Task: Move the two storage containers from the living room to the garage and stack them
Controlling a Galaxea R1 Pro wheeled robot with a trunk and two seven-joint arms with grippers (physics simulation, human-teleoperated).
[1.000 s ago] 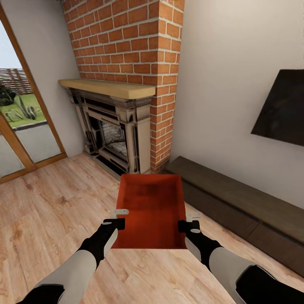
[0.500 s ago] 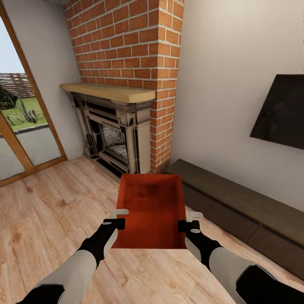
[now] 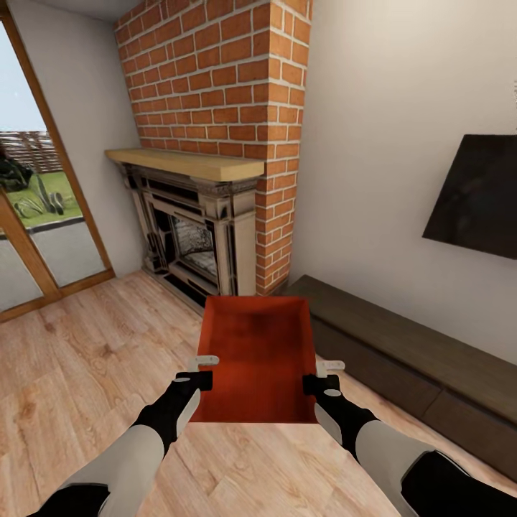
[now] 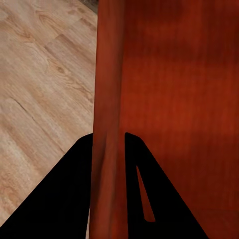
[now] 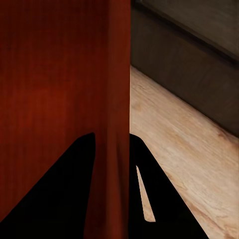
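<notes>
One orange-red storage container (image 3: 258,352) hangs level in front of me, above the light wood-plank flooring (image 3: 86,359) of the living room. My left gripper (image 3: 202,378) is shut on its left wall (image 4: 107,99), one finger on each side. On the opposite side my right gripper (image 3: 316,383) is shut on the right wall (image 5: 119,99) in the same way. The container's inside looks empty. The second container is out of view.
A red-brick fireplace (image 3: 215,143) with a wooden mantel stands ahead. A long dark low cabinet (image 3: 402,359) runs along the right wall under a black wall screen (image 3: 477,197). A glass door with a wooden frame (image 3: 36,215) is at the left.
The whole view has shifted: fireplace, screen and cabinet sit slightly lower and farther, so the camera moved. The container and both grippers keep the same place in the picture.
</notes>
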